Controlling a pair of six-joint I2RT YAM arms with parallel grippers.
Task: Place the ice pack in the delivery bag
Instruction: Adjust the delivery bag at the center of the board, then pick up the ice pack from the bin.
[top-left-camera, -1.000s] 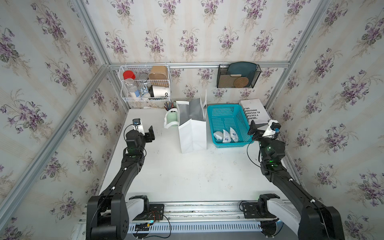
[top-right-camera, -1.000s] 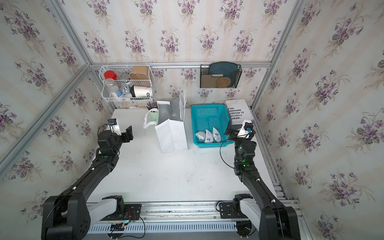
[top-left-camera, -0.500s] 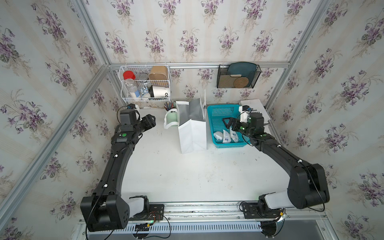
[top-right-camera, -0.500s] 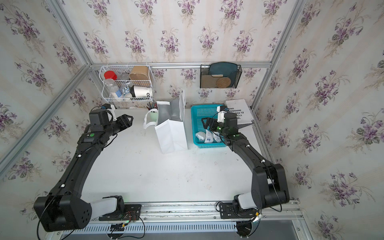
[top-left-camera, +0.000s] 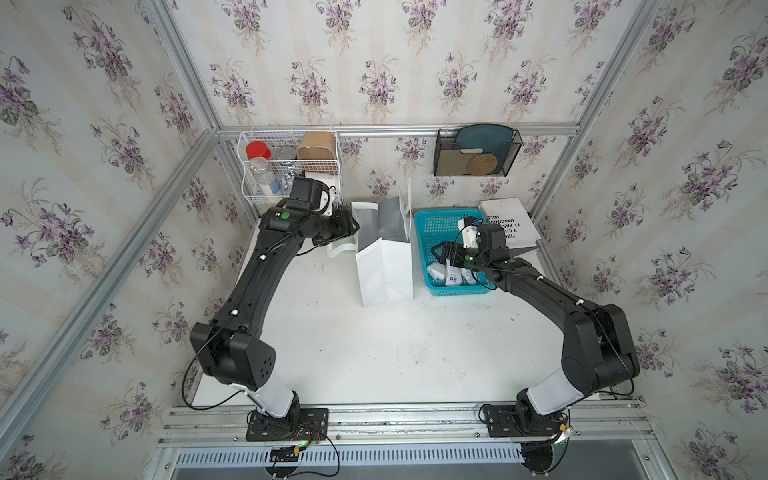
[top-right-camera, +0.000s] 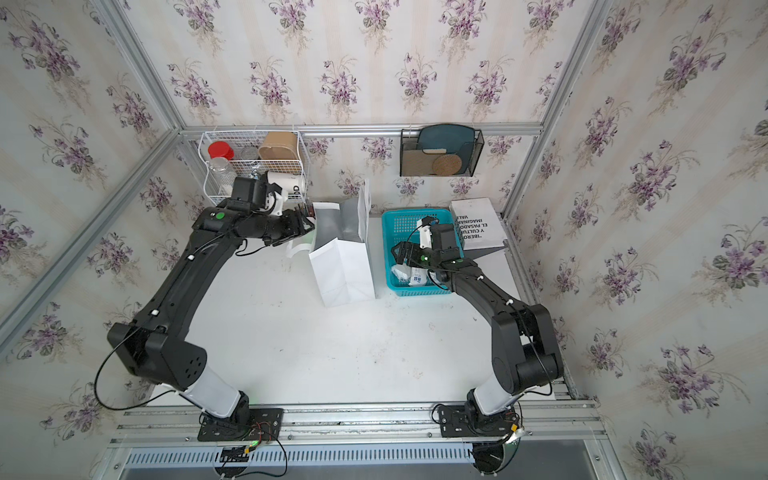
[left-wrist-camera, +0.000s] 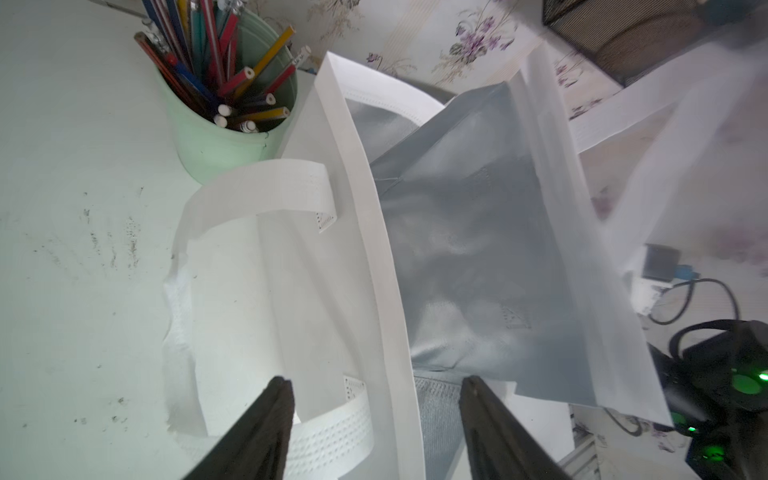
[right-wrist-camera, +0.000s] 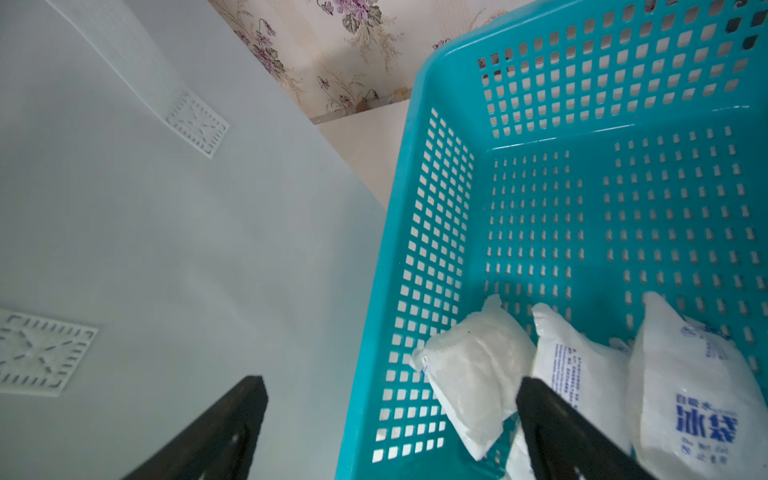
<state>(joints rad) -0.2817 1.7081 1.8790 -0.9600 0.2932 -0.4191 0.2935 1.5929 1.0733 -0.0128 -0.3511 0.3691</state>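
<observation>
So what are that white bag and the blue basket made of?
Bag: seems matte white paper or nonwoven fabric, hard to tell which; inside, shiny, slightly crinkled silver foil. Basket: likely moulded plastic, smooth teal with a slight gloss and a regular grid of holes.

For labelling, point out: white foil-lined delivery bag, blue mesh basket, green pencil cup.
white foil-lined delivery bag (top-left-camera: 384, 272): in a top view, front wall
blue mesh basket (right-wrist-camera: 419, 249): right wrist view, side wall
green pencil cup (left-wrist-camera: 216, 145): left wrist view, outer wall

Bright, even, diffuse light; faint shadows on the worktop (top-left-camera: 374, 345). Both top views sharp, walls (top-left-camera: 83, 166) bowed at the edges. Left wrist view: foil of the delivery bag (left-wrist-camera: 478, 257) gleams softly, its far strap handle (left-wrist-camera: 685, 124) blurred.
</observation>
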